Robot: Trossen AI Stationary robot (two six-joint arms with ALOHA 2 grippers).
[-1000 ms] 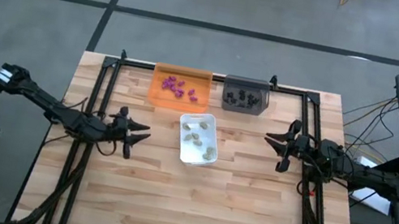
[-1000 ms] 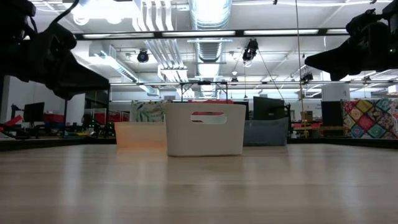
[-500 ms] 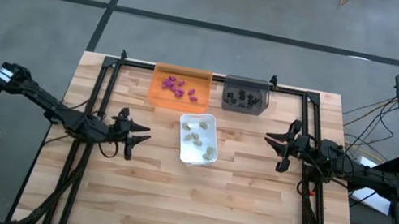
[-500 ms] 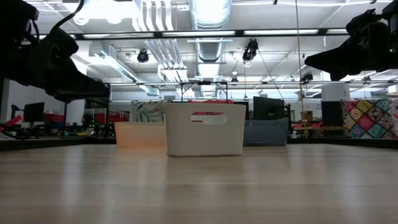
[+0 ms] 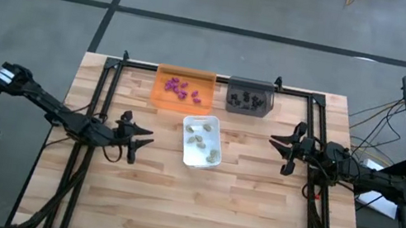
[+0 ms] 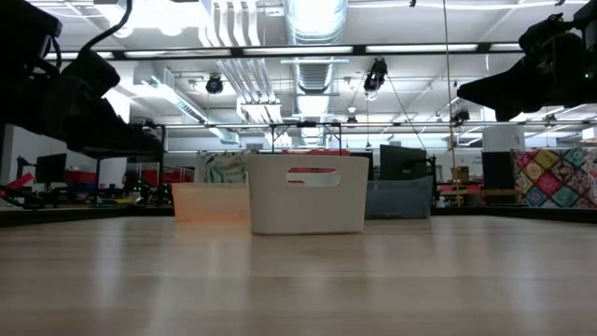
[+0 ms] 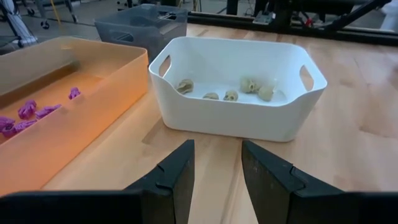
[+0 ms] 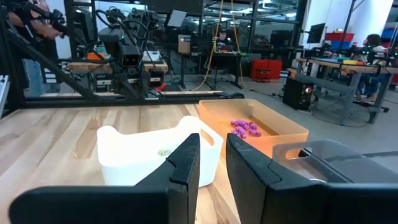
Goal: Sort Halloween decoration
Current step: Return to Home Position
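Note:
The Halloween decoration lies sorted in three trays. Purple pieces (image 5: pixel 179 87) lie in the orange tray (image 5: pixel 158 93), black pieces (image 5: pixel 247 99) in the grey tray (image 5: pixel 267 109), and pale beige pieces (image 7: pixel 231 94) in the white tray (image 5: pixel 188 158). My left gripper (image 5: pixel 140 138) hovers above the table to the left of the white tray, pointing at it. It is open, with nothing between its fingers (image 7: pixel 181 171). My right gripper (image 5: pixel 280 149) hovers to the right of the white tray, open by a narrow gap (image 8: pixel 212 165) and holding nothing.
A black metal frame (image 5: pixel 193 73) runs along the table's far edge and down both sides. The near half of the wooden table (image 5: pixel 194 213) is bare. Beyond the far edge lies a workshop room with benches and equipment (image 8: pixel 130 56).
My left gripper has sunk a little toward the table and tipped, still open and pointing at the white tray. My right gripper has kept still.

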